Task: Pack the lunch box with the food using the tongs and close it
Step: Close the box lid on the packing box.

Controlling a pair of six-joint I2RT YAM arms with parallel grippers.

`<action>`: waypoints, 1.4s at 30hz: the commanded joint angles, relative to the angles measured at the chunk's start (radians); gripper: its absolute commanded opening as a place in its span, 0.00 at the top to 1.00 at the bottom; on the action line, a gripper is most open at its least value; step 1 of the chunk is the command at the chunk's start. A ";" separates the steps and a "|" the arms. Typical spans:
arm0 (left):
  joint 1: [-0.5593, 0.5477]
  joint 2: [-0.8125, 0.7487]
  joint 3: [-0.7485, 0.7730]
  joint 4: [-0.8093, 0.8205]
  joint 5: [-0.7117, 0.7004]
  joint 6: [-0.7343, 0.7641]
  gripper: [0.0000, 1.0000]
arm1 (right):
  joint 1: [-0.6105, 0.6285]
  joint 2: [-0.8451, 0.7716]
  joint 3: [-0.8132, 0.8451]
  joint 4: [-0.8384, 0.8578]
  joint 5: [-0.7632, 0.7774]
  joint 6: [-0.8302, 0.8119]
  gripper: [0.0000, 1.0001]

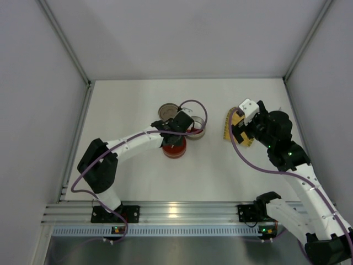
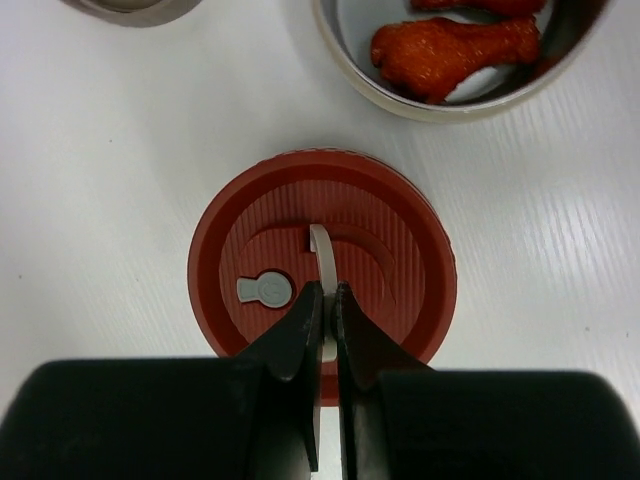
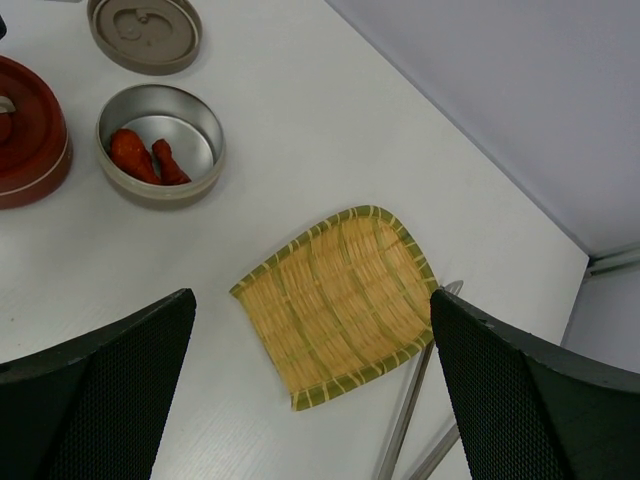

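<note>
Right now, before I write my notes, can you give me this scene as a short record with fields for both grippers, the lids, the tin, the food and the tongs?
left gripper: shut on the grey handle of the red round ribbed lid
right gripper: open, holding nothing, above the yellow woven bamboo mat
round metal tin: uncovered
food: two orange-red toy drumsticks, inside the tin
grey round lid: on the white table, apart from the tin
silver metal tongs: on the table beside the mat, not gripped
</note>
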 commanded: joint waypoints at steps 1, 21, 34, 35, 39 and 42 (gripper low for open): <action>0.025 -0.025 -0.064 0.010 0.227 0.249 1.00 | -0.020 -0.017 -0.003 0.038 -0.005 -0.008 0.01; 0.165 -0.048 -0.213 -0.504 0.955 1.569 1.00 | -0.160 0.017 0.058 -0.029 -0.206 0.034 0.01; 0.154 -0.172 -0.248 -0.613 0.940 1.651 0.89 | -0.158 0.018 0.086 -0.048 -0.232 0.049 0.01; 0.154 -0.183 -0.252 -0.616 0.937 1.656 0.85 | -0.160 0.018 0.087 -0.049 -0.231 0.049 0.01; 0.151 -0.224 -0.256 -0.605 0.924 1.651 0.63 | -0.158 0.014 0.087 -0.055 -0.234 0.048 0.00; 0.149 -0.258 -0.244 -0.600 0.930 1.642 0.55 | -0.158 0.009 0.087 -0.057 -0.235 0.046 0.01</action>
